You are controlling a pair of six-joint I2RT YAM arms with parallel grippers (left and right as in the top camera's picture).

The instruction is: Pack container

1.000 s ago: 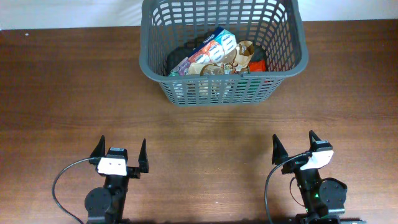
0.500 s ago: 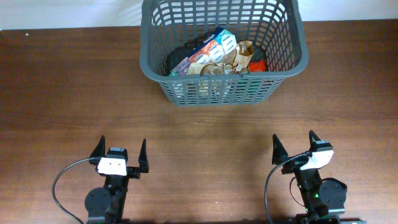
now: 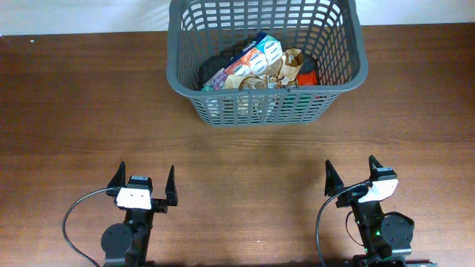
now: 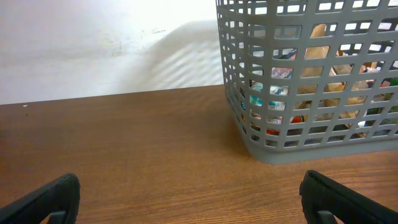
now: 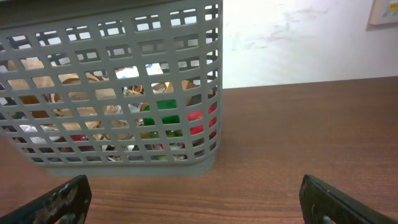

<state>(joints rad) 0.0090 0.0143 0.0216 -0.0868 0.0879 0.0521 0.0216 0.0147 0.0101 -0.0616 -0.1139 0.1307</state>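
Probably a lab, bare white wall (image 4: 93,50), plain wooden table (image 3: 74,111)

Bare tabletop (image 3: 237,156) runs from your left gripper (image 3: 145,178) and right gripper (image 3: 351,170), both spread wide at the near edge, to the container (image 3: 260,107) at far centre. Its lattice walls bar sideways entry; you get in only through the open top, over the groceries (image 3: 256,63) piled inside.

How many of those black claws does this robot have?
2: the left gripper at the near left, the right gripper at the near right, both open and empty.
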